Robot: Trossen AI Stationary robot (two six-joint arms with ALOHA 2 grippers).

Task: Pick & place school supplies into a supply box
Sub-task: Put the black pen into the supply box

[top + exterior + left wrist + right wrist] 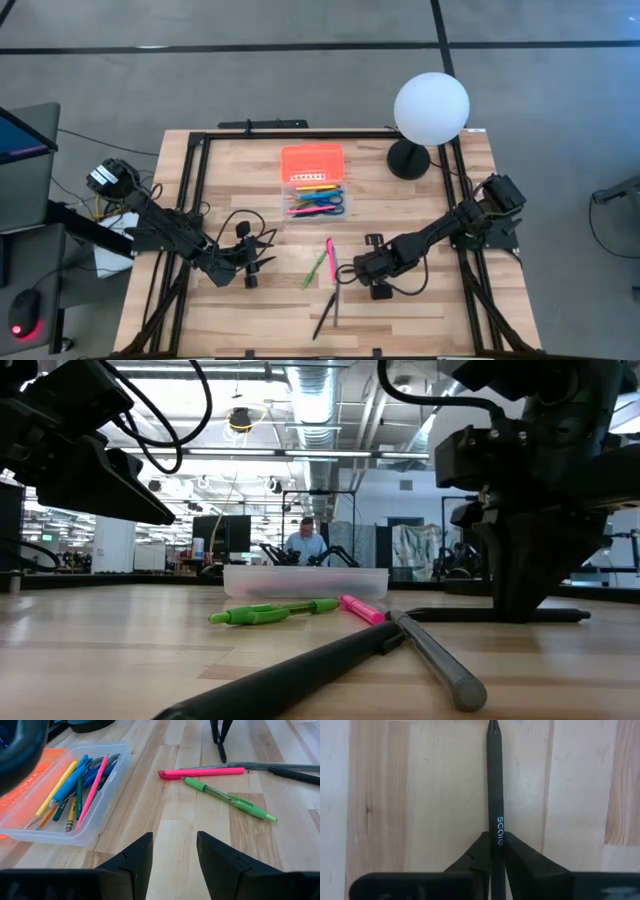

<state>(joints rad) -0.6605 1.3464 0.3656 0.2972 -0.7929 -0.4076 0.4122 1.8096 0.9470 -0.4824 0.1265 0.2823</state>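
The supply box [312,190] is a clear case standing on the table's far middle, its orange lid [312,160] open behind it. It holds several pens and blue-handled scissors [75,785]. A green pen [316,268], a pink marker [329,257], a grey pen [336,305] and a black pen [325,315] lie flat on the wood nearer me. My right gripper [345,275] is low to the right of the loose pens, shut on a second black pen. My left gripper [174,865] hovers open to the left of the loose pens. My right gripper pinches the second black pen [496,827] between its two fingers [480,851] near the pen's middle. The pen runs straight out ahead of the fingers, along them. In the low view its long body [290,675] lies crosswise on the table under the gripper.
A white globe lamp [431,108] on a black base stands at the table's far right corner. A black frame [195,180] runs along the table's edges. Bare wood lies between my left gripper and the box [65,795]. Beyond the table a person [305,540] sits in the room.
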